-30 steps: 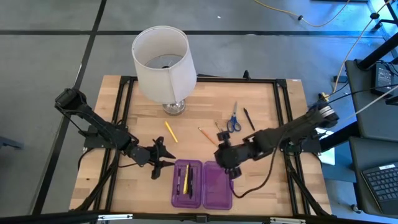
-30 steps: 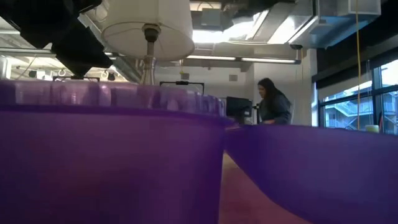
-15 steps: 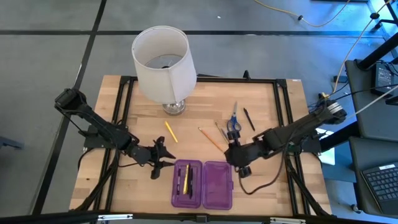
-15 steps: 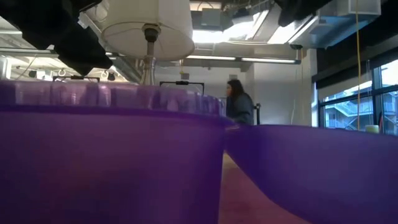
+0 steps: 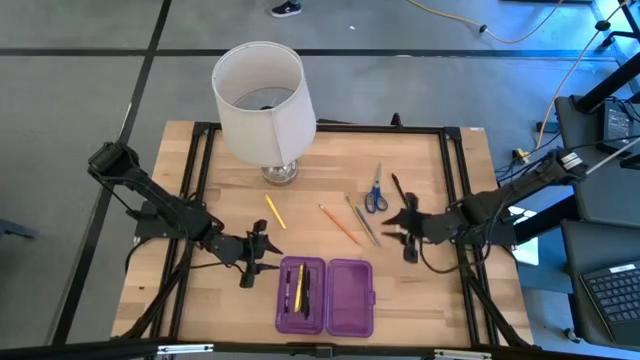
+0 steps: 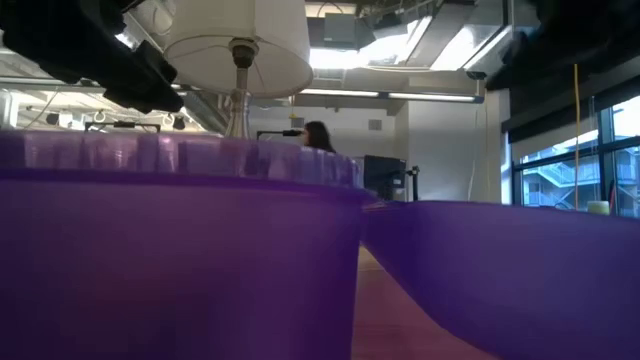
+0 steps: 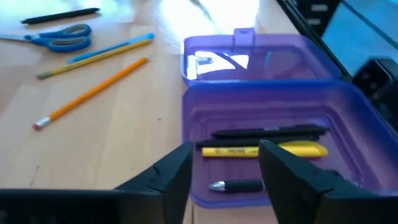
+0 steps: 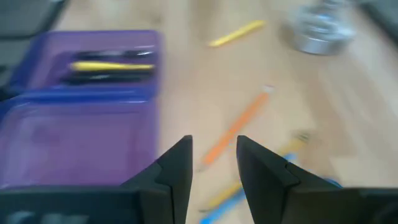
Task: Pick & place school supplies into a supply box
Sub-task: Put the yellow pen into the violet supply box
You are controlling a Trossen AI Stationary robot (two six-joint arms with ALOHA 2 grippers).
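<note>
Left tool (image 7: 224,168) empty, fingers parted, just beside translucent purple supply box (image 7: 273,106) with pens and yellow pencil inside.

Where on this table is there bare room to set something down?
Bare wood lies left of the lamp, above the left gripper, and in the near right corner beside the purple case. It is crowded between the scissors, the orange pencil and the right gripper.

Overhead looks straight down; low camera hugs purple case (image 6: 180,260); wrists share it.
</note>
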